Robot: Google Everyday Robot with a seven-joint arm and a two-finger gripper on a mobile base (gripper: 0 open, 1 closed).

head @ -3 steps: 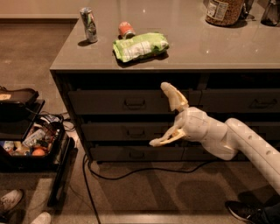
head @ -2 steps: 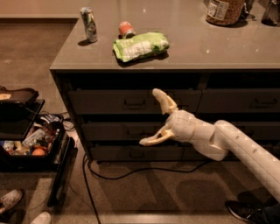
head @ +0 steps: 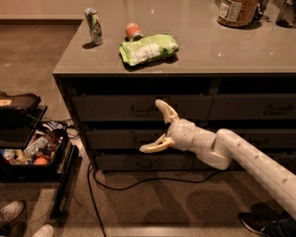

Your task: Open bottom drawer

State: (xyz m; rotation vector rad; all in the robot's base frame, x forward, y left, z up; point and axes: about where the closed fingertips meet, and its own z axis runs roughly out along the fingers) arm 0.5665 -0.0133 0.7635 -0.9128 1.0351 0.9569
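Observation:
The bottom drawer [head: 125, 162] is the lowest grey-brown front of the cabinet's left stack, shut, with a small dark handle [head: 144, 163] at its centre. My gripper [head: 154, 126] is open, its two cream fingers spread wide in front of the left stack. The upper finger [head: 164, 109] lies over the top drawer [head: 111, 107]. The lower finger [head: 153, 146] lies over the middle drawer [head: 115, 139], just above the bottom drawer's handle. The white arm [head: 249, 159] reaches in from the lower right. The gripper holds nothing.
On the countertop [head: 208, 51] lie a green bag [head: 148, 48], a can [head: 94, 26], a small orange-topped tin [head: 133, 31] and a jar [head: 237, 11]. A black cable [head: 138, 181] trails on the floor. An open black case [head: 32, 152] stands left. Shoes [head: 266, 224] are at the lower right.
The gripper has moved left across the drawer fronts, with its fingers still spread. The drawers have not moved.

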